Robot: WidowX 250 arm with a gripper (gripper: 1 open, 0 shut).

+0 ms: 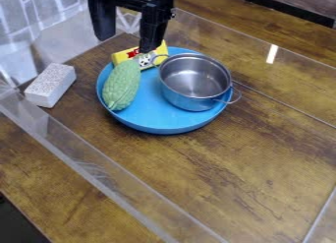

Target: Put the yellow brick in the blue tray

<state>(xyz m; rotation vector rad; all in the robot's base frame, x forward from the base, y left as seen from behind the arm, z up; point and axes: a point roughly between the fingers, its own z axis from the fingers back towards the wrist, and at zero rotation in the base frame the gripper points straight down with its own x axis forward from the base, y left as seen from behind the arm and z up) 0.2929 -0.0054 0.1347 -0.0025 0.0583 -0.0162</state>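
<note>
The black gripper (128, 42) is spread open above the yellow brick (126, 56), its fingers apart and holding nothing. The brick, its red and white marks showing, lies at the far side of the blue tray (163, 117), behind the bumpy green vegetable (121, 85) and the steel pot (196, 81), which both rest in the tray. On the table (217, 178), a speckled grey-white block (51, 85) sits apart from the tray, beyond the vegetable's side.
</note>
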